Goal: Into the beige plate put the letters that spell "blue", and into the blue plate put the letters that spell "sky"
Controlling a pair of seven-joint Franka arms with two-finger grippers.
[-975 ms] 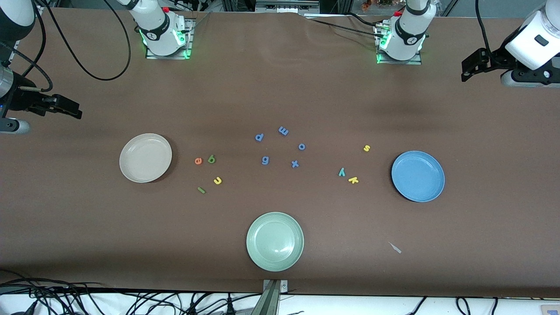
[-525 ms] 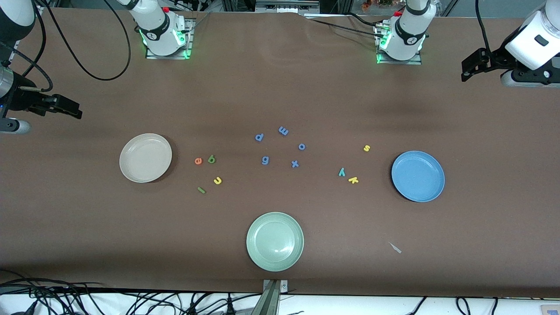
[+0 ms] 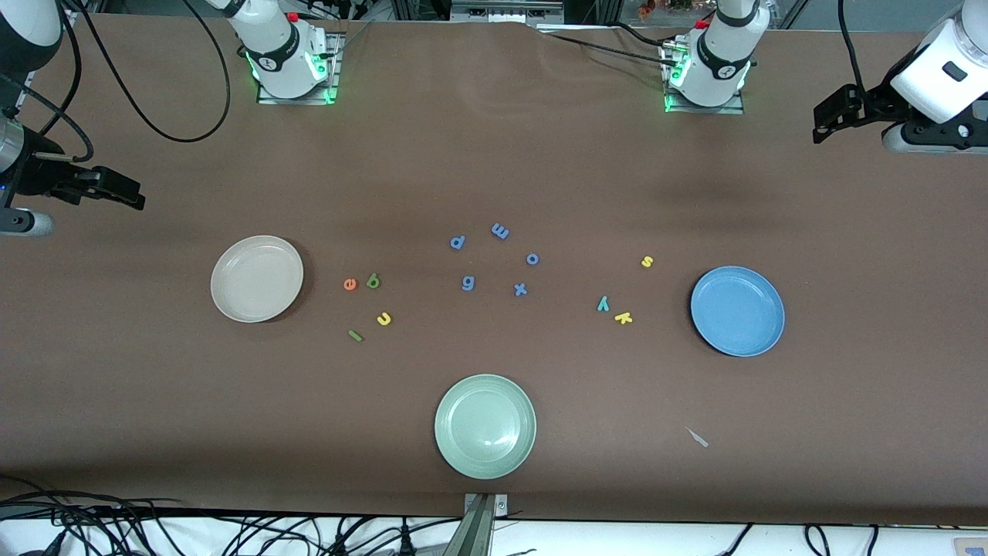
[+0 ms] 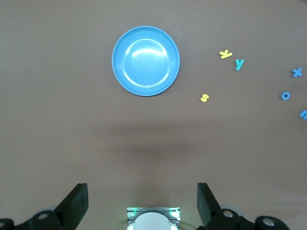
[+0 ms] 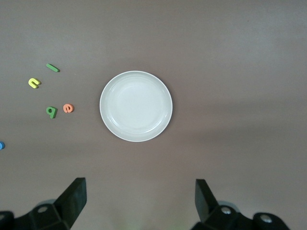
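The beige plate (image 3: 257, 279) (image 5: 135, 106) lies empty toward the right arm's end of the table. Beside it lie the orange e (image 3: 350, 284) (image 5: 68, 108), green b (image 3: 373, 281), yellow u (image 3: 384, 318) and green l (image 3: 355, 335). Toward the left arm's end, the blue plate (image 3: 737, 311) (image 4: 146, 61) is also empty, with the yellow s (image 3: 647, 262) (image 4: 205, 97), teal y (image 3: 603, 304) and yellow k (image 3: 624, 317) beside it. My right gripper (image 3: 127, 193) (image 5: 140, 199) hangs open and empty high over the table's end by the beige plate. High over the other end hangs my left gripper (image 3: 824, 123) (image 4: 142, 201), open and empty too.
A pale green plate (image 3: 485, 425) sits near the table's front edge. Periwinkle letters p (image 3: 457, 242), m (image 3: 499, 230), o (image 3: 532, 259), g (image 3: 468, 283) and x (image 3: 520, 289) lie mid-table. A small pale scrap (image 3: 698, 438) lies nearer the camera than the blue plate.
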